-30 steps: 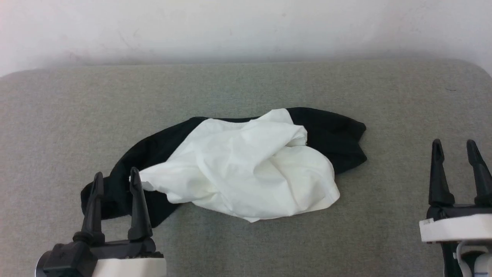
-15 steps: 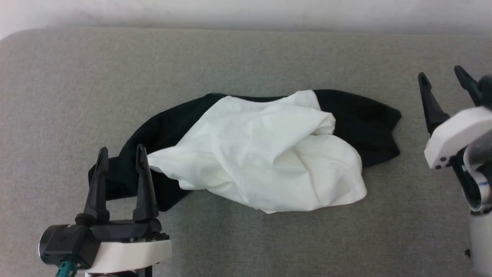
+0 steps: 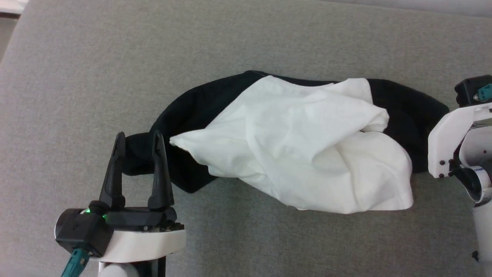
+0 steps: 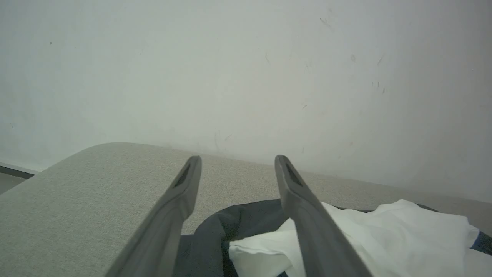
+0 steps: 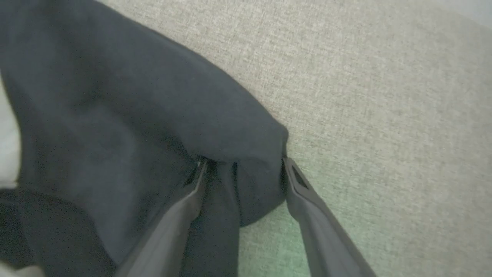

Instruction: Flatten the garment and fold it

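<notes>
The garment [image 3: 307, 146] lies crumpled across the centre of the grey fabric-covered tabletop [image 3: 269, 30] in the head view. Its white body is bunched in the middle. Black fabric shows along the upper edge and at both ends, reaching toward the left and the right gripper in the frame.

Left gripper [image 3: 138, 135]: lower left of the head view, fingers pointing up the frame. The jaws are spread apart and nothing is grasped. The fingertips appear over the black end of the garment; contact cannot be determined. In the left wrist view, the left gripper [image 4: 238, 157] points toward a pale wall [image 4: 246, 57], with the garment [image 4: 384, 231] at the lower right of the frame.

Right gripper: in the head view, its white wrist housing [image 3: 446, 142] sits at the right edge, over the black end of the garment. In the right wrist view, the right gripper [image 5: 245, 163] has its jaws spread and unclenched. A fold of the black cloth [image 5: 134, 115] lies between the two fingers, at the cloth's edge on the tabletop [image 5: 384, 96].
</notes>
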You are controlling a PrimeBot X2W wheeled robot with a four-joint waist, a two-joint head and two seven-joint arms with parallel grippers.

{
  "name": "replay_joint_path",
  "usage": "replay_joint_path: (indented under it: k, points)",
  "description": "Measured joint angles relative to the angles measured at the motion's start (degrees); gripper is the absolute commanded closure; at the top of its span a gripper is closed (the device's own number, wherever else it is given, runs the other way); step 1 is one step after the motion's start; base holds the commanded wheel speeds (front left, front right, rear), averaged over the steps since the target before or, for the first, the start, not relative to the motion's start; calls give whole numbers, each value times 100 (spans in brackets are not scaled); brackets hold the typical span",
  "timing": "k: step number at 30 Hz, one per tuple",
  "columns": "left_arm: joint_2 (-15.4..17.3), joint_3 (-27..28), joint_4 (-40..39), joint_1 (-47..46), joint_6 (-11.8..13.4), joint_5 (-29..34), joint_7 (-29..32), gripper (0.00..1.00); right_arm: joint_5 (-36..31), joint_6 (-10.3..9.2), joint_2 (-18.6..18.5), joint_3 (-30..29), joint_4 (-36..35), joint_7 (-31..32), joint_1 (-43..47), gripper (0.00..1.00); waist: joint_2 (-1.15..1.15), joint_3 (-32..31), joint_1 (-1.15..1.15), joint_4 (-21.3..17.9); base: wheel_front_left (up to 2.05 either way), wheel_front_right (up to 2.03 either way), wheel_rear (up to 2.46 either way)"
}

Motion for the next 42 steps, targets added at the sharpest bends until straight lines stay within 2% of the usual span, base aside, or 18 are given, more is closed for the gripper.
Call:
replay_joint_path:
  k: [2, 3, 4, 5, 6, 11, 15, 21, 25, 27, 30, 31, 32, 33, 34, 38, 42]
  points:
    - [0, -25, 19, -1, 12, -9, 0, 0, 79, -2, 2, -52, 24, -45, 2, 0, 0, 46, 0, 75, 0, 0, 0]
    - [0, -33, 32, -2, 20, -10, 0, 0, 110, -7, 3, -68, 30, -86, 3, 16, 0, 62, 0, 105, 0, 0, 0]
    - [0, -27, 43, -3, 38, -15, 0, 0, 144, -7, 14, -102, 36, -152, 3, 55, 0, 73, 0, 124, 0, 0, 0]
    - [1, -13, 48, -3, 44, -45, 0, 0, 163, -7, 42, -122, 46, -235, 4, 75, 0, 72, 0, 127, 0, 0, 0]
    - [0, -4, 53, -7, 45, -59, 0, 0, 171, -7, 65, -108, 42, -327, 9, 100, 0, 64, 0, 124, 0, 0, 0]
    - [-2, 47, 77, -14, 45, -66, 0, 0, 240, 0, 73, 91, -113, -880, -2, 100, 0, -61, 1, 35, 0, 0, 0]
    - [-2, 71, 97, -7, 45, -81, 0, 0, 233, 2, -212, 190, -655, -1112, -203, 100, 0, -275, 0, -100, 0, 0, 0]
    - [-4, 58, 87, 89, 89, -97, 1, 0, -213, 2, -1285, -101, -1528, -883, -351, 100, 0, -596, -1, -335, 0, 0, 0]
    - [-7, 5, 87, 96, 89, -109, 1, 0, -500, 1, -2049, -389, -1674, -624, -63, 100, 0, -618, -2, -403, 0, 0, 0]
    - [-8, -13, 91, 92, 89, -115, 1, 0, -522, 1, -2132, -532, -1553, -425, 221, 100, 0, -574, -1, -391, 0, 0, 0]
    - [-7, -24, 104, 82, 88, -164, 0, 0, -513, 1, -1929, -625, -1250, -127, 616, 100, 0, -463, -1, -342, 0, 0, 0]
    - [-7, -26, 116, 76, 87, -165, 0, 0, -486, 1, -1812, -638, -1150, -73, 717, 95, 0, -418, 0, -317, 0, 0, 0]
    - [-7, -31, 127, 69, 87, -166, 0, 0, -456, 1, -1659, -655, -1065, -56, 784, 79, 0, -376, 0, -291, 0, 0, 0]
    - [-7, -34, 140, 61, 86, -166, 0, 0, -454, 1, -1514, -656, -987, -52, 834, 47, 0, -338, 1, -266, 0, 0, 0]
    - [-7, -32, 151, 58, 83, -166, 0, 0, -456, 1, -1400, -645, -943, -89, 858, 0, 0, -310, 1, -244, 0, 0, 0]
    - [-7, -19, 223, 54, 32, -153, 0, 0, -441, 1, -1150, -589, -958, -558, 814, 0, 0, -305, 0, -205, 0, 0, 0]
    - [-5, -19, 286, 55, -8, -138, 0, 0, -326, 1, -994, -378, -1348, -1073, 618, 0, 0, -438, 0, -233, 0, 0, 0]
